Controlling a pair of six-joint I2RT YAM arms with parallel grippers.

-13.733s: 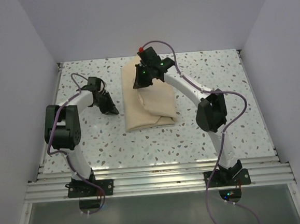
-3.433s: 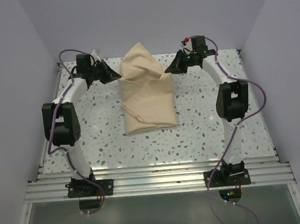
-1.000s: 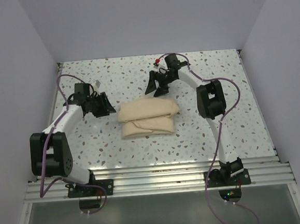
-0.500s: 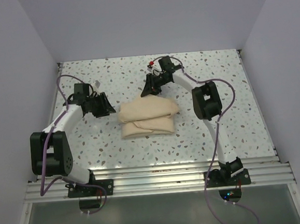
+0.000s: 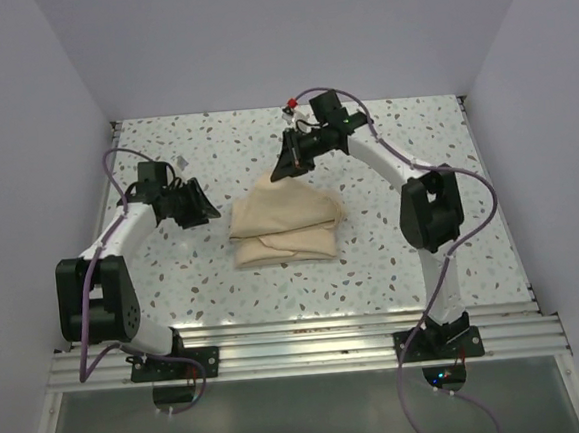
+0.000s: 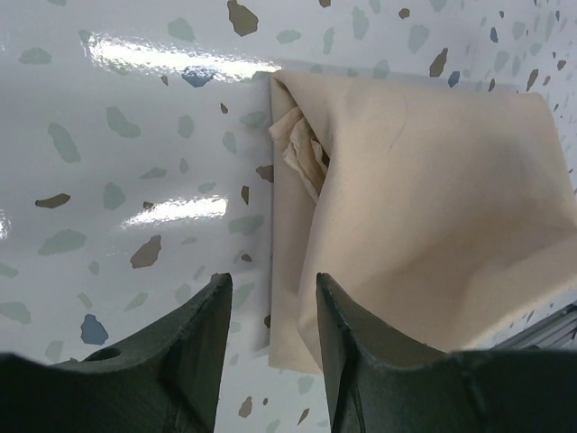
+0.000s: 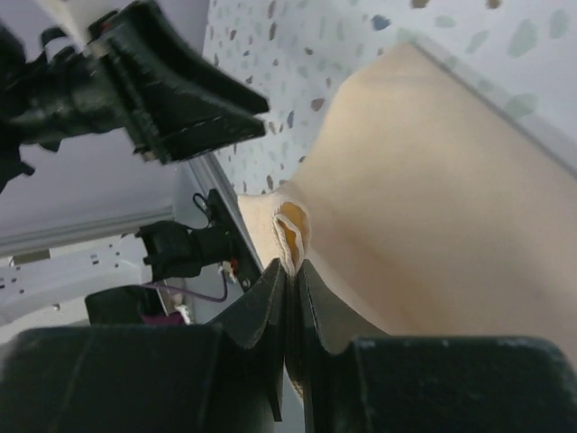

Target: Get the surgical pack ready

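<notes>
The surgical pack [image 5: 282, 224] is a tan-beige cloth wrap folded into a compact parcel in the middle of the table. My right gripper [image 5: 287, 172] is shut on the pack's far edge and lifts a flap of cloth up; the right wrist view shows the cloth pinched between the fingers [image 7: 290, 268]. My left gripper [image 5: 212, 212] is open and empty, just left of the parcel a little way above the table surface. In the left wrist view the parcel's open folded end [image 6: 406, 189] lies beyond the fingertips [image 6: 270, 298].
The speckled white table [image 5: 174, 276] is enclosed by grey walls at the back and both sides. An aluminium rail [image 5: 300, 351] runs along the near edge with both arm bases.
The right gripper, which stood above the parcel's far edge, has taken hold of the cloth and lifted a flap toward the back. The left gripper has risen and opened partway.
</notes>
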